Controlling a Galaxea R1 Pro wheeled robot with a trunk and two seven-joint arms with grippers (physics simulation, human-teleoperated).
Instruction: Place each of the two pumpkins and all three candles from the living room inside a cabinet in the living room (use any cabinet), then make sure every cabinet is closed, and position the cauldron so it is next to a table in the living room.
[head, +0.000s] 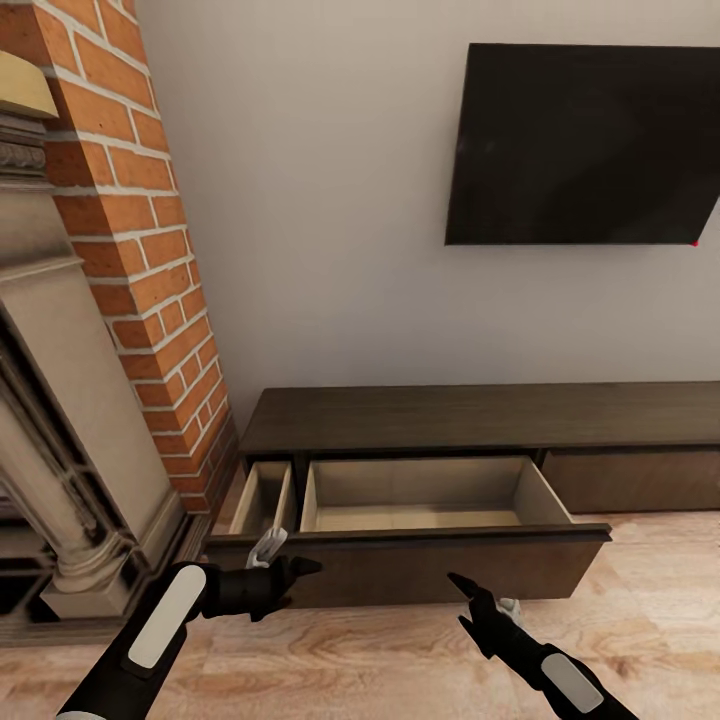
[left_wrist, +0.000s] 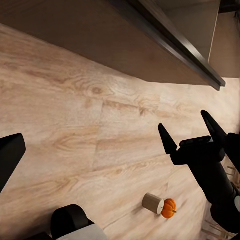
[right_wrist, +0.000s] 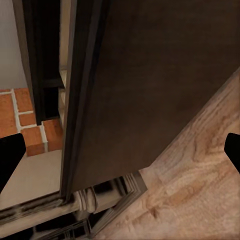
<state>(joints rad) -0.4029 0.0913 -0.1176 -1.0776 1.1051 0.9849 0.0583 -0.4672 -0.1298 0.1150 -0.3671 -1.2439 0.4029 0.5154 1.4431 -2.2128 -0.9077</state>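
The long dark-brown cabinet (head: 480, 415) stands against the wall under a TV. Its wide drawer (head: 420, 565) is pulled out and its pale inside is bare. My left gripper (head: 288, 590) hovers open just in front of the drawer front's left end. My right gripper (head: 457, 600) is open too, low before the middle of that front; the left wrist view shows it (left_wrist: 182, 121) with fingers spread and nothing between them. On the wooden floor beyond it lie one orange pumpkin (left_wrist: 169, 208) and one grey-beige candle (left_wrist: 152, 203), touching each other. The drawer front (right_wrist: 150, 85) looms close in the right wrist view.
A brick chimney column (head: 130, 230) and a stone fireplace surround (head: 60, 420) stand left of the cabinet. A narrow compartment (head: 262, 495) beside the big drawer is also open. A black TV (head: 580, 145) hangs on the wall. Light wooden floor (head: 380, 660) lies in front.
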